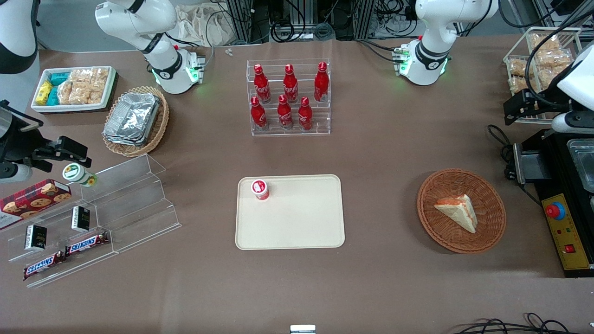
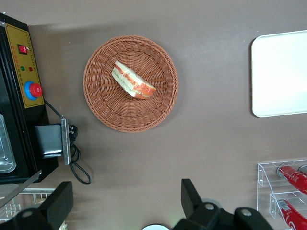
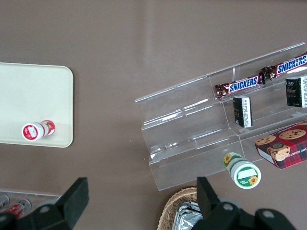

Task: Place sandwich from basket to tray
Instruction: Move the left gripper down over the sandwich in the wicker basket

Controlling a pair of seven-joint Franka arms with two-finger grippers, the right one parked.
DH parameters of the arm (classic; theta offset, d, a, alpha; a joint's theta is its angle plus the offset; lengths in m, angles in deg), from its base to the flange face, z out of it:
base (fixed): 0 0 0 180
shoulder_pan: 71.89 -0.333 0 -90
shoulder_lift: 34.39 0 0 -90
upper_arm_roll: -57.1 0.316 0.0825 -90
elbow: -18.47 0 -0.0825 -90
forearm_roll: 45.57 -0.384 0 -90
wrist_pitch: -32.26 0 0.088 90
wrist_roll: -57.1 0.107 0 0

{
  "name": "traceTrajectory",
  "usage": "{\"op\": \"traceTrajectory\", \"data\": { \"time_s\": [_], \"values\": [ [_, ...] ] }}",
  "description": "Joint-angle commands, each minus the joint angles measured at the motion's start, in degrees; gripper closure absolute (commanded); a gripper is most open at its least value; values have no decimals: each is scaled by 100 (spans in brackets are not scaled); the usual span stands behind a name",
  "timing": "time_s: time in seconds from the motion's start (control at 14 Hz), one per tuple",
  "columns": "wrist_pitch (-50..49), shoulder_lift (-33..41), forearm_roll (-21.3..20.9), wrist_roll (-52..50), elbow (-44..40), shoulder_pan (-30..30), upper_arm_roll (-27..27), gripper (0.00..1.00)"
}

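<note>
Brown worktop (image 1: 380,153) is carrying everything. On the right in the front view, the sandwich (image 1: 457,211) is lying in the basket (image 1: 492,208), well apart from the tray (image 1: 297,222). The tool (image 2: 127,203) is hanging above the worktop, fingers apart, holding nothing.

Table (image 1: 380,153): brown matte cover, evenly lit from overhead, faint sheen near the front camera.
Floor (image 1: 69,28): grey, farther from the camera than the table.
Metal racks (image 1: 241,18): on the floor, hung with black cables (image 1: 297,28).
</note>
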Motion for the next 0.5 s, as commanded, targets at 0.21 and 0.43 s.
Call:
{"op": "traceTrajectory", "data": {
  "time_s": [0.21,0.43],
  "values": [
    [100,-143,-2,-1461,110,-15,10,0],
    [319,-485,7,-3040,136,-59,36,0]
  ]
}}
